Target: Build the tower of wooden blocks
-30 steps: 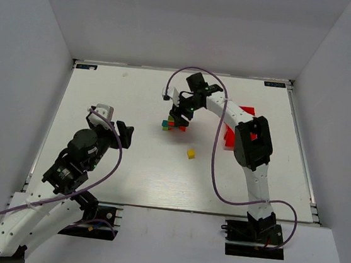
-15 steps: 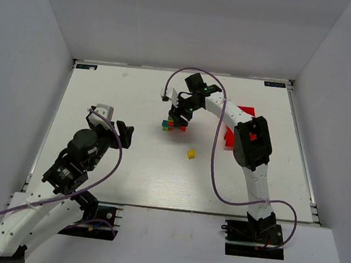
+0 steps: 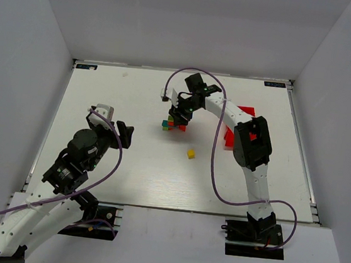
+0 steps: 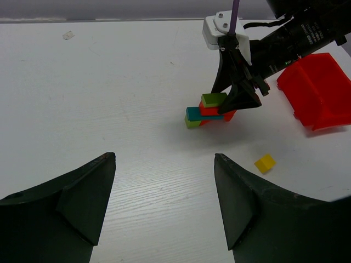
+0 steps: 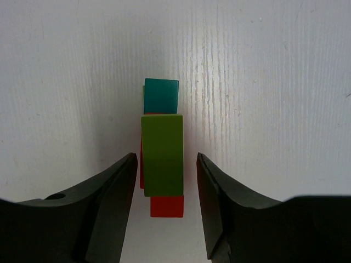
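The wood block tower (image 3: 175,124), a small stack of painted wooden blocks, stands on the white wood-grain table (image 3: 127,164) approx. mid-table, toward the far side. Left wrist view, bottom to top: a small lime-green piece at the stack's left end w/ a teal block (image 4: 193,113) on it, red and orange pieces beside them, and a lime-green wooden bar (image 4: 213,99) lying flat on top.

The right gripper (image 3: 182,116), black two-finger, is down at the tower w/ its jaws spread, one finger on each side of the top bar. From its own camera the lime-green wooden bar (image 5: 162,153) sits btwn the fingers (image 5: 112,197), and a clear gap shows on the right side. The left side is very close; cannot tell if it touches. The teal block pokes out past the bar's far end, and a red block (image 5: 166,206) pokes out at the near end.

The left gripper (image 3: 114,123), also black, hangs over the table's left half, well apart from the tower, jaws wide and holding nothing.

A small yellow wooden cube (image 3: 191,153) lies alone on the table, near the tower on its near-right side, not touching it. A red plastic bin (image 4: 315,90) sits to the right, partly behind the right arm in the top view.
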`<move>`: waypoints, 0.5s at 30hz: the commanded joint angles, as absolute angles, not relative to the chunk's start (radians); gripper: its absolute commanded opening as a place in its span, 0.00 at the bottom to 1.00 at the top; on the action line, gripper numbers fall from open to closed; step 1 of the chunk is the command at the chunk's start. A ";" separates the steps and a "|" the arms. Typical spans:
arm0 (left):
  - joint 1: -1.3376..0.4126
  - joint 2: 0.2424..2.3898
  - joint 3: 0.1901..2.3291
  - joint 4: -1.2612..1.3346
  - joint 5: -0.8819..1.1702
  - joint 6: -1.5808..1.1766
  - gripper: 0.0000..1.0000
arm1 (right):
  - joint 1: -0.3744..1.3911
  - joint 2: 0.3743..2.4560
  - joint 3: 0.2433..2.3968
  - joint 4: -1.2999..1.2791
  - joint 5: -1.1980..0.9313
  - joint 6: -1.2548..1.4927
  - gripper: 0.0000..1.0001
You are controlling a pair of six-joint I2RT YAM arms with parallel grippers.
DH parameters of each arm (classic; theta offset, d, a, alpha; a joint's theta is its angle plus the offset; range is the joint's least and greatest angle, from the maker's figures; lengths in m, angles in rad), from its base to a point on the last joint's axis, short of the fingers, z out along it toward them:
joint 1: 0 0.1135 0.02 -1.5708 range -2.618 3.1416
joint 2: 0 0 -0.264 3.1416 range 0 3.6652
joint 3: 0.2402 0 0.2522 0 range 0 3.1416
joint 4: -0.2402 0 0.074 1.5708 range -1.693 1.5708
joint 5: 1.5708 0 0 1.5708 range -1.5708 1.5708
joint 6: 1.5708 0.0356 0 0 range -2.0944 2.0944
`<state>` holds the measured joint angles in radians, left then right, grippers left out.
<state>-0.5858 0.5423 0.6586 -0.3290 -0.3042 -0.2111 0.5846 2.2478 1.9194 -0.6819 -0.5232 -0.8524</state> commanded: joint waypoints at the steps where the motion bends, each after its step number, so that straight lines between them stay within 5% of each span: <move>1: -0.589 0.543 0.652 -0.319 -0.293 -0.204 0.82 | 0.589 2.250 1.937 -0.698 -0.535 -0.867 0.53; 15: -0.589 0.543 0.652 -0.319 -0.293 -0.204 0.82 | 0.589 2.249 1.933 -0.696 -0.532 -0.870 0.49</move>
<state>-0.5858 0.5423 0.6586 -0.3290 -0.3038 -0.2096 0.5850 2.2478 1.9194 -0.6823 -0.5228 -0.8577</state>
